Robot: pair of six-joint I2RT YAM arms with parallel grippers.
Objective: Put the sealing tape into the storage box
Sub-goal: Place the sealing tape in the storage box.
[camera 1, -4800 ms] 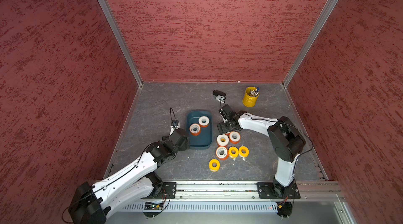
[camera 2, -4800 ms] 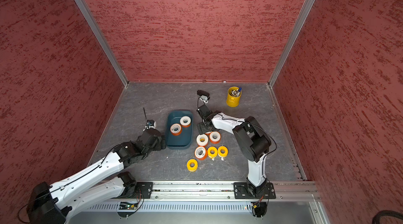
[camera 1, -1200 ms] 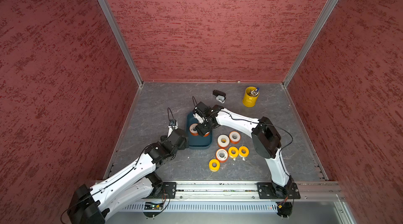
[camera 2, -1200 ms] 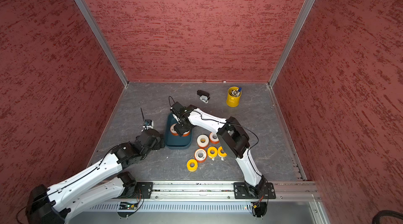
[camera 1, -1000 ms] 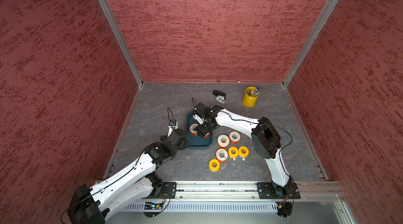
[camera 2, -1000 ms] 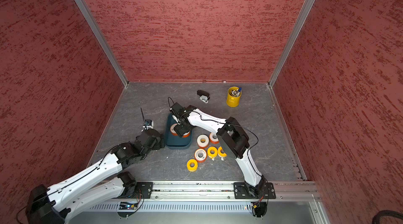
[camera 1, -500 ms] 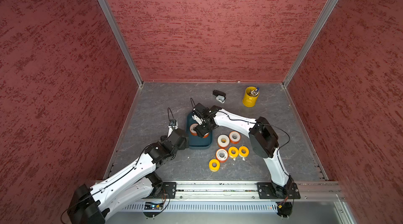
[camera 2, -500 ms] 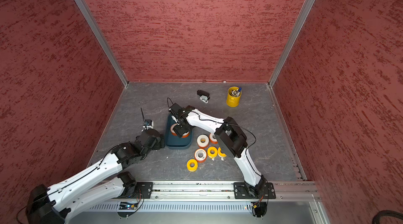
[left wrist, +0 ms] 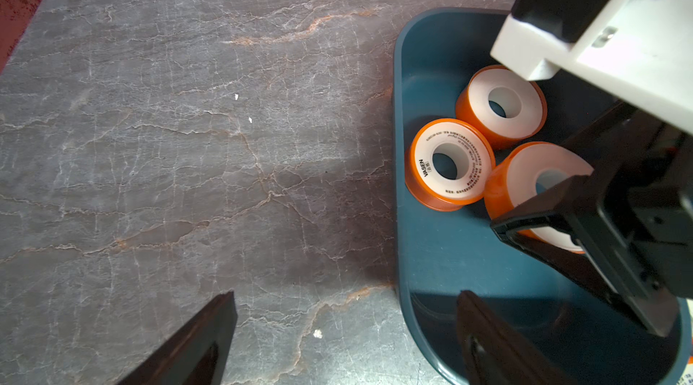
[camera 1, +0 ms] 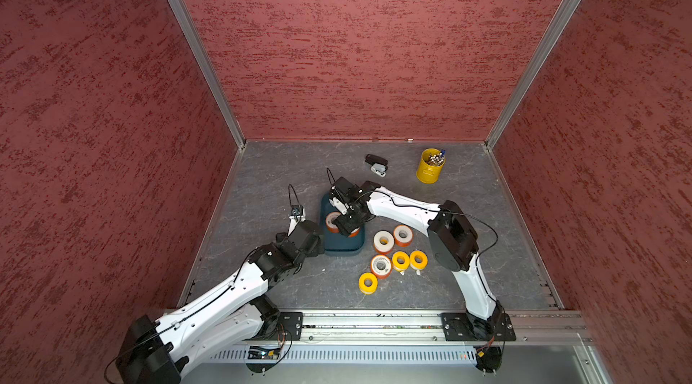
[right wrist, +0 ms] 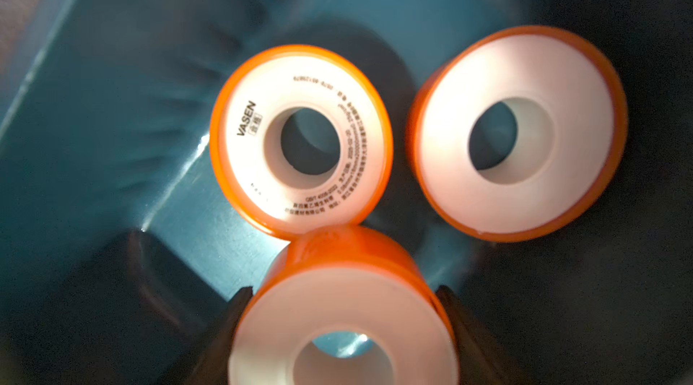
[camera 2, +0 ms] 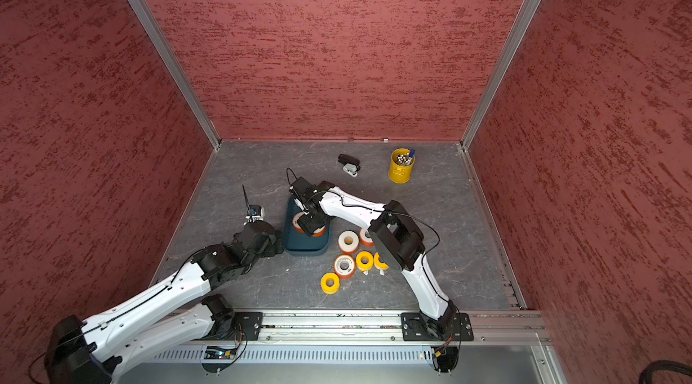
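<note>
Moved since a few seconds back: right arm has swung in from beside the box and now hangs over it. No visible change over the last half second.

- right gripper [right wrist: 342, 321], black parallel jaws: closed on a small orange-sided tape roll with white face and centre hole, the held roll [left wrist: 525, 169]. Jaws pinch its orange wall from both sides. Hole axis points up toward the wrist, a little tilted.
- storage box [left wrist: 450, 251], a shallow dark teal plastic tray with rounded corners, is directly under those jaws. Cannot tell whether the held roll rests on the floor yet.
- Just past the jaw tips, two like rolls lie flat in the box: labelled roll [right wrist: 255, 161] and plain roll [right wrist: 525, 195]. Held roll's rim overlaps the labelled roll's edge; touching or merely above, cannot tell.
- Judgement: release step. Bare floor lies on the wrist side of the jaw tips, settled rolls on the far side, so the roll may land leaning on the labelled one.
- left gripper [left wrist: 347, 300]: jaws wide, empty, astride the box wall, one over the grey marbled tabletop [left wrist: 187, 139].
- Six loose rolls [camera 1: 383, 241] lie to the right of the right gripper, beside its forearm. Right arm is nearer; left would have to cross the box.
</note>
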